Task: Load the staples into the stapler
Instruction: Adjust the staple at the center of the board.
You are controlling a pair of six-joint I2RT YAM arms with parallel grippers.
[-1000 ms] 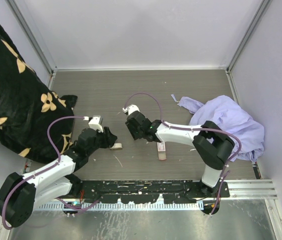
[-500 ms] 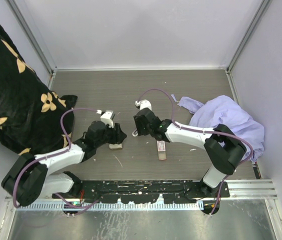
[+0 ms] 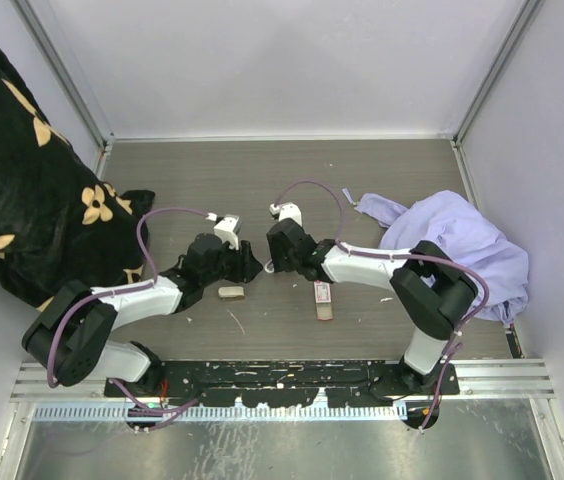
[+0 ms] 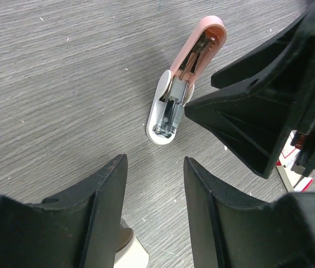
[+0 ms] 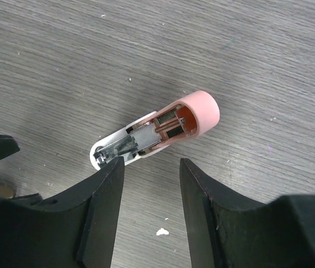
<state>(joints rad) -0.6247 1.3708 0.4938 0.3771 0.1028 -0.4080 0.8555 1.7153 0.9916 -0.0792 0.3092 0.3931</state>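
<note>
A pink-and-white stapler (image 4: 182, 84) lies on the grey wood table, hinged open with its metal staple channel showing; it also shows in the right wrist view (image 5: 157, 128). My left gripper (image 4: 154, 162) is open and empty, just short of the stapler's white end. My right gripper (image 5: 150, 164) is open and empty, its jaws just short of the stapler from the other side. In the top view the left gripper (image 3: 247, 267) and the right gripper (image 3: 274, 260) nearly meet and hide the stapler. The red-and-white staples box (image 3: 322, 293) lies right of them with its tan tray (image 3: 324, 312) slid out.
A small beige block (image 3: 230, 293) lies just below my left gripper, also in the left wrist view (image 4: 129, 248). A black floral cloth (image 3: 22, 190) covers the left side. A lavender cloth (image 3: 452, 245) lies at the right. Walls close the back and sides.
My left gripper has moved right and forward past the beige block to the stapler. My right gripper shifted right and then settled at the stapler's other side.
</note>
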